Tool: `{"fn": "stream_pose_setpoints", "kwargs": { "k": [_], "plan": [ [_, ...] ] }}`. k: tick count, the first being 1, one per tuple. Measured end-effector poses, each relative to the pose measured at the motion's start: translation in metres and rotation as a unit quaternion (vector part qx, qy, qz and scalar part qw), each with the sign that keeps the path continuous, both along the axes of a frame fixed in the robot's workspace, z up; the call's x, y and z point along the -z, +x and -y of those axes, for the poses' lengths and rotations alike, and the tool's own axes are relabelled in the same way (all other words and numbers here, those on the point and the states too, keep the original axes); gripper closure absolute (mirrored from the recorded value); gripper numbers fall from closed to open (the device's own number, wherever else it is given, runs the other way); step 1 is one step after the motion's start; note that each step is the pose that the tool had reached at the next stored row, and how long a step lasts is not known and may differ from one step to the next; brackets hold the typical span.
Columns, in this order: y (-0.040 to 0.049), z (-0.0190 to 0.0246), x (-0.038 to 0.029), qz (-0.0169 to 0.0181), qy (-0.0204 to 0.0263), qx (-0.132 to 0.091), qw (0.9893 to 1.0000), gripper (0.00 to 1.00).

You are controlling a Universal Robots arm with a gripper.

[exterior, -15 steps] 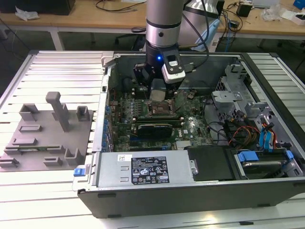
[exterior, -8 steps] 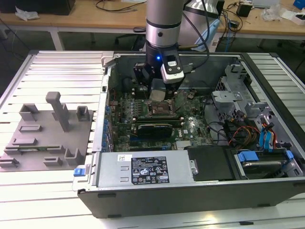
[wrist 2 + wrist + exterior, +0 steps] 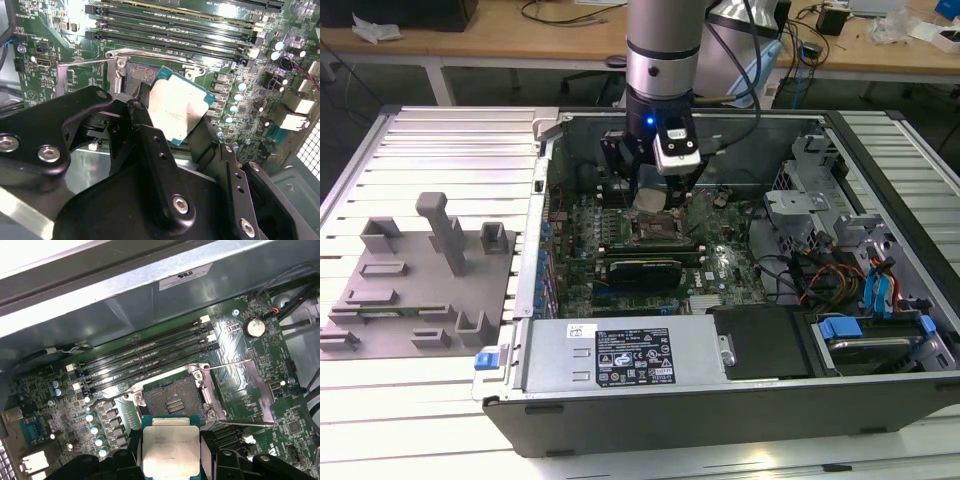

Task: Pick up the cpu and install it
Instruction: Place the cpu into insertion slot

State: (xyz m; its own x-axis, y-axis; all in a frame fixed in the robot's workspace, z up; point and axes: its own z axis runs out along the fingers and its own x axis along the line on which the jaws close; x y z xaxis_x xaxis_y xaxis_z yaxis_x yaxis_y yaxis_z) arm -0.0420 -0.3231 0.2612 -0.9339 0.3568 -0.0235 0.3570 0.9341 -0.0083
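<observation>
The cpu (image 3: 170, 446) is a small square chip with a pale silver top (image 3: 176, 110) and a green rim. My gripper (image 3: 172, 117) is shut on the cpu, its black fingers (image 3: 142, 107) pressing two opposite edges. I hold it just above the motherboard, close to the open socket (image 3: 174, 401), whose metal frame and lever are swung open. In the exterior view the gripper (image 3: 652, 200) hangs inside the computer case over the socket (image 3: 655, 232).
Memory slots (image 3: 145, 357) run beside the socket. A long black card (image 3: 642, 270) lies on the board nearby. A grey moulded tray (image 3: 415, 280) sits on the slatted table at the exterior view's left. Cables and drive bays (image 3: 840, 260) fill the case's right side.
</observation>
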Motion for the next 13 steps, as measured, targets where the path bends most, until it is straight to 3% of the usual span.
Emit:
{"fn": "stream_pose_setpoints", "kwargs": {
  "k": [4, 7, 13],
  "plan": [
    [0.0000, 0.0000, 0.0001, 0.0000, 0.0000, 0.026, 0.9997, 0.45],
    [0.0000, 0.0000, 0.0003, 0.0000, 0.0000, 0.049, 0.9988, 0.45],
    [0.0000, 0.0000, 0.0007, 0.0000, 0.0000, 0.103, 0.9946, 0.45]
  ]
}}
